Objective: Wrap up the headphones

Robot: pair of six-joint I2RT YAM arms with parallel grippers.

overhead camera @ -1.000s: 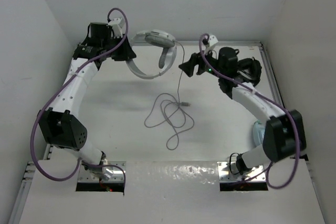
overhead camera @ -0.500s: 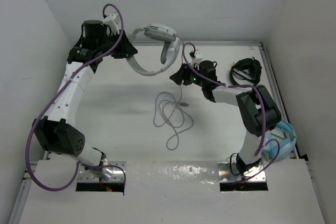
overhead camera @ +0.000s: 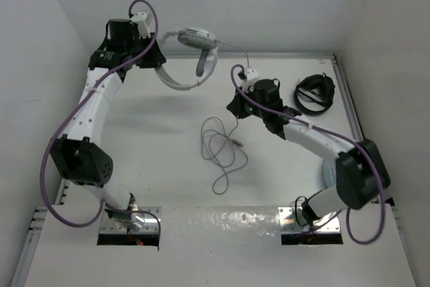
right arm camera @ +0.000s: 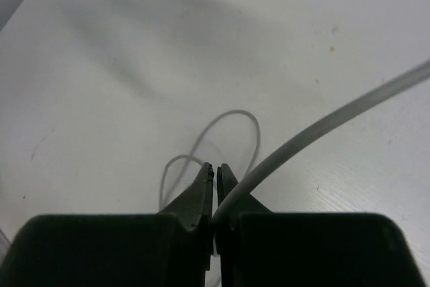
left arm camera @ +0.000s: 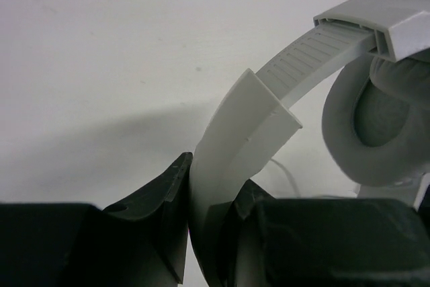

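The white headphones (overhead camera: 196,37) hang above the back left of the table. My left gripper (overhead camera: 152,60) is shut on their headband (left arm camera: 245,129). In the left wrist view a padded earcup (left arm camera: 376,126) hangs to the right of the black fingers (left arm camera: 168,193). The thin grey cable (overhead camera: 219,146) runs from the headphones out to the right and down to my right gripper (overhead camera: 234,108). From there it falls into loose loops on the table. In the right wrist view my right gripper (right arm camera: 216,170) is shut on the cable (right arm camera: 322,126), which leaves the jaws to the upper right.
Black headphones (overhead camera: 314,92) lie at the back right of the table. A sliver of light blue headphones (overhead camera: 326,169) shows behind the right arm's elbow. White walls close in the left, back and right sides.
My right gripper has closed on the cable and shifted slightly toward the table's middle. The left gripper has carried the headphones a little up and back.
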